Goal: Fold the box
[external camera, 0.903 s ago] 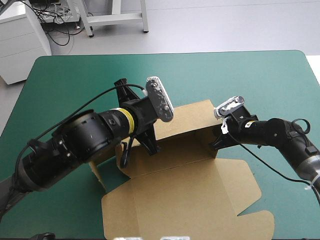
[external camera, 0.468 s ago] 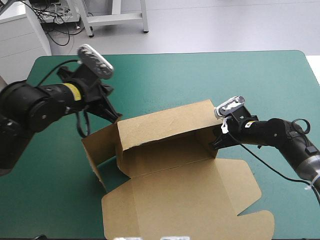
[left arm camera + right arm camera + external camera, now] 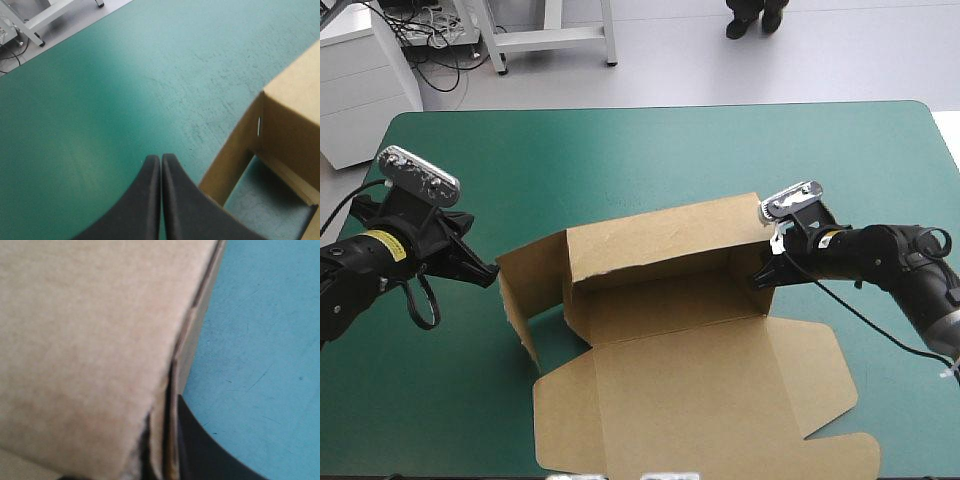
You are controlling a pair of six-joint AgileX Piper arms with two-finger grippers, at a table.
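The brown box (image 3: pixel 660 250) lies mid-table with its long back wall raised and its lid flat toward the front edge. Its left side flap (image 3: pixel 520 300) stands up and splays outward. My left gripper (image 3: pixel 490 278) is shut and holds nothing, hovering just left of that flap. In the left wrist view its black fingers (image 3: pixel 150 200) meet in one arch, and the box's corner (image 3: pixel 295 115) sits ahead and to one side. My right gripper (image 3: pixel 760 280) is shut on the box's right end wall. Brown board (image 3: pixel 90 340) fills the left half or so of the right wrist view, its edge pinched beside one black finger (image 3: pixel 200 450).
Bare teal-green cover (image 3: pixel 720 150) stretches behind the box to the far edge, and more lies to the left under my left arm (image 3: pixel 100 100). The flat lid (image 3: pixel 700 400) reaches nearly to the table's front edge.
My left arm has pulled back from over the box's back wall, out to the left side of the table. The box has slid slightly to the right. The right gripper keeps its hold.
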